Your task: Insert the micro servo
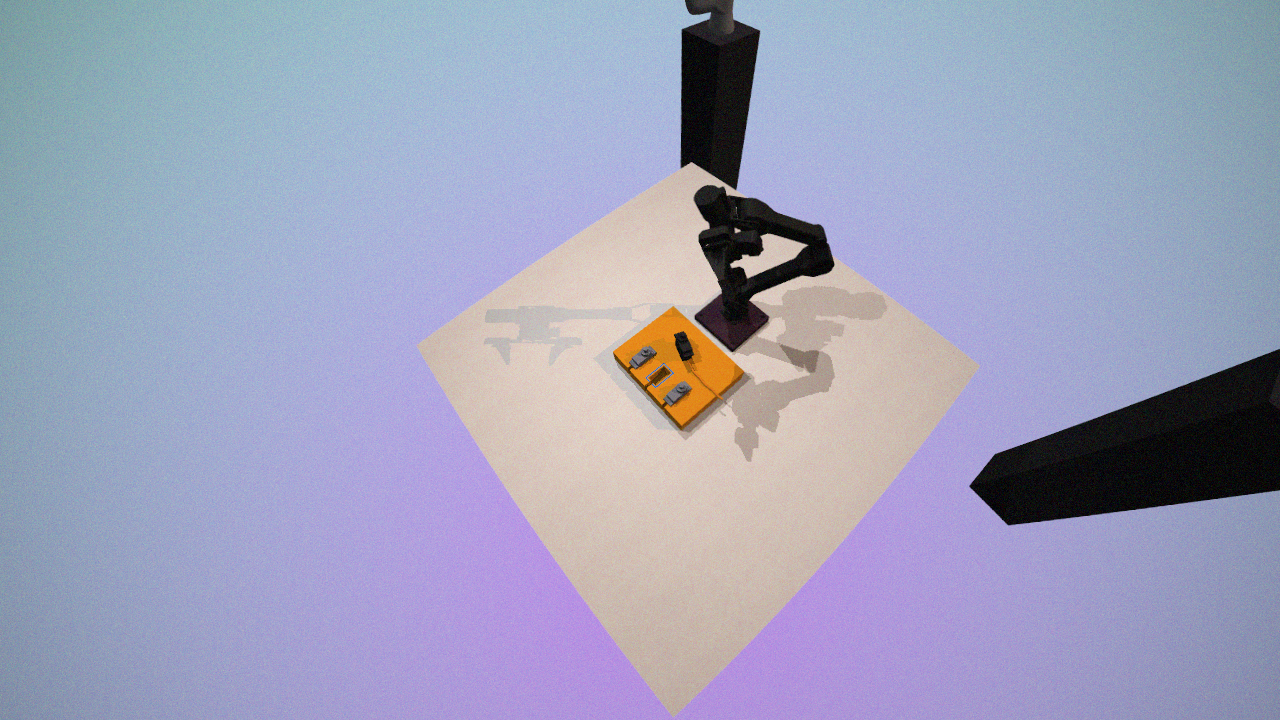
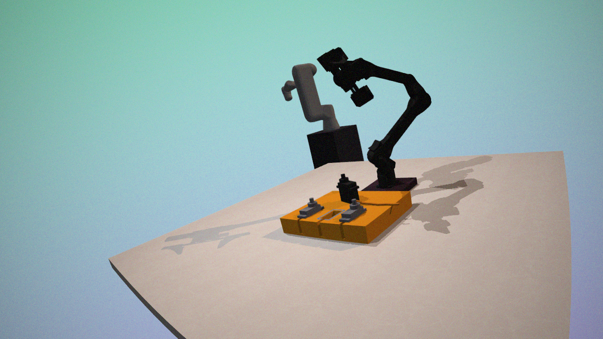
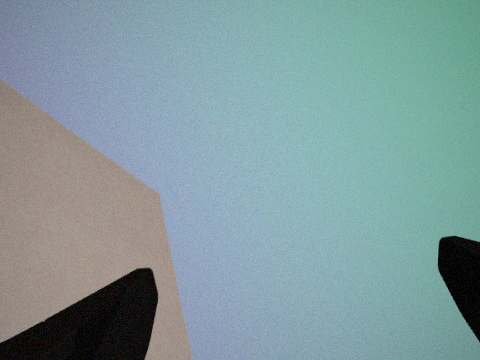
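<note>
Nothing's picked up yet: the arm is parked high, jaws wide apart and empty. The loose micro servo stands on the orange deck's far side. Next it probably has to drop down and grab it, then carry it to the marked pocket.

A bare robot test bench: a plain beige table against a blank colour-graded backdrop, carrying only a black arm, an orange deck, with dark pedestals alongside.

Wrist view cuts off both fingers; pocket's notch too small.
</note>
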Controlling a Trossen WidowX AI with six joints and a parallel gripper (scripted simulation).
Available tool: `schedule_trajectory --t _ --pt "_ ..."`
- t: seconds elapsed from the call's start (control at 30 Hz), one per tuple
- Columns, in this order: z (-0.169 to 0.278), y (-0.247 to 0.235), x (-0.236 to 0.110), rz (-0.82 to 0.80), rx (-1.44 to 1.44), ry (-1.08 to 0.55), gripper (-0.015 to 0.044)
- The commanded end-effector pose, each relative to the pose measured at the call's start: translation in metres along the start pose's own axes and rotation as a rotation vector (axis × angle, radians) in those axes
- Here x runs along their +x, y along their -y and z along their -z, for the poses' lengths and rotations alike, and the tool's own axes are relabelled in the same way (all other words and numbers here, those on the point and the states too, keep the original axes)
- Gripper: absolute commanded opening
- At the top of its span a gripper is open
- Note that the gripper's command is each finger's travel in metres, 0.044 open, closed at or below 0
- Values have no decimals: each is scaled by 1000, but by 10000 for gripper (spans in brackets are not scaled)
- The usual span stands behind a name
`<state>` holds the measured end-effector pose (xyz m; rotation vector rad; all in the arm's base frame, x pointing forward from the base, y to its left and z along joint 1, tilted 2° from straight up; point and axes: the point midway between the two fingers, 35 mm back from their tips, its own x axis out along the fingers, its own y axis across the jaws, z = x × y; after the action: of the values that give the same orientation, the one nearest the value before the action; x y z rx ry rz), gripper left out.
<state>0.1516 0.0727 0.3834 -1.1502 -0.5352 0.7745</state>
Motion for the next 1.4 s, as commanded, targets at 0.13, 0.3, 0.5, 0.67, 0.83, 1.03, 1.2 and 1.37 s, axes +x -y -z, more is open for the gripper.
schedule_trajectory --t 0.13,0.3,0.5,0.67,0.83,1.03,1.2,1.37 --pt "10 -1 2 -16 60 -29 440" --pt "34 -8 9 -65 198 -99 440" --pt "61 -22 18 -146 357 -194 440" --pt "81 -39 24 -230 476 -279 440" --pt "97 -58 30 -323 576 -368 440" --pt "113 -84 33 -452 672 -488 440" --pt "124 -107 33 -567 726 -597 440" --pt "133 -127 30 -684 756 -708 440"
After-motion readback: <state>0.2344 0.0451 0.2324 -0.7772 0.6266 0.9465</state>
